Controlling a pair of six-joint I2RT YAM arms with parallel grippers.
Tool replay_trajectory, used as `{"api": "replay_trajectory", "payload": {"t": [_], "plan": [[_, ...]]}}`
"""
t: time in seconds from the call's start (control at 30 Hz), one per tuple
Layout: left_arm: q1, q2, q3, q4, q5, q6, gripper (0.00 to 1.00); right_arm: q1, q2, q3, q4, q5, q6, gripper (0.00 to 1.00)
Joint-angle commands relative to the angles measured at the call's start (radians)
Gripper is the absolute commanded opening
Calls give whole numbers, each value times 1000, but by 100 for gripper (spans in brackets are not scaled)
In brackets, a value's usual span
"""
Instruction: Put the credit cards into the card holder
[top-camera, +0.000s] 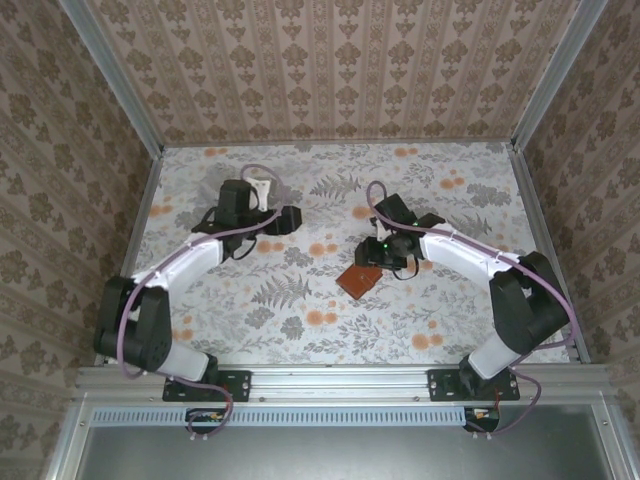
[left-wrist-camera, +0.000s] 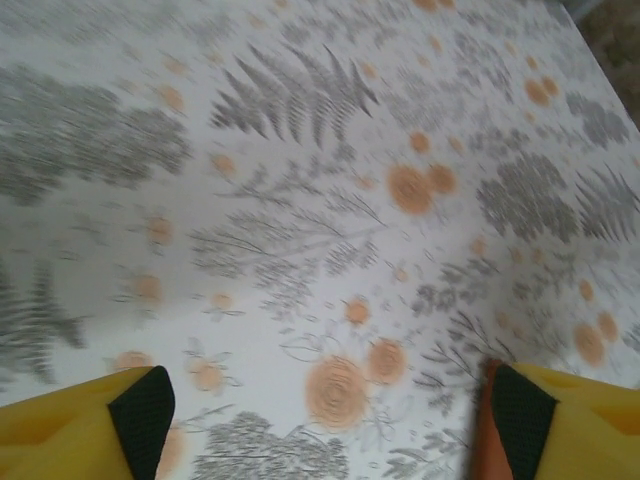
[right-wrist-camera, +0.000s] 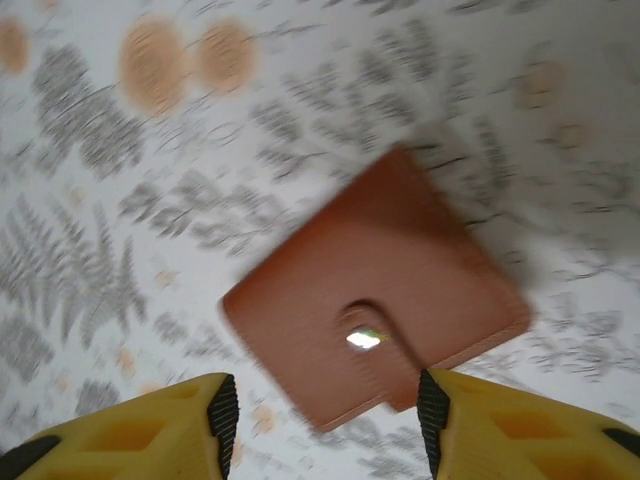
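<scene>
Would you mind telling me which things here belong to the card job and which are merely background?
For the job: brown leather card holder, closed; right pincer, open, pointed at it; left pincer, open; reddish-brown sliver by its finger, the card holder's edge.
Just surroundings: floral table cover; wallpapered walls; aluminium frame.
</scene>
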Motion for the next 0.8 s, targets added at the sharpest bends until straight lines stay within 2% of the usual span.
{"api": "replay_trajectory", "payload": {"t": [0.0,0.07,0.17,0.37,0.43,0.57,0.77], "plan": [[-45,83,67,-6,183,-69,83,10,30,-41,45,29,102,49],[-62,149,104,-31,219,-76,79,10,47,-61,65,37,126,48],[-131,233,154,-63,278,-80,75,9,68,-83,88,64,141,44],[-201,322,164,-35,284,-124,72,4,124,-57,136,58,26,46],[-212,340,160,-36,290,-133,71,-1,139,-44,162,40,-26,46],[-221,364,125,-19,276,-176,71,-26,149,-54,274,-80,-85,46],[-230,383,76,48,287,-247,69,-51,107,-52,246,-69,-37,45]]}}
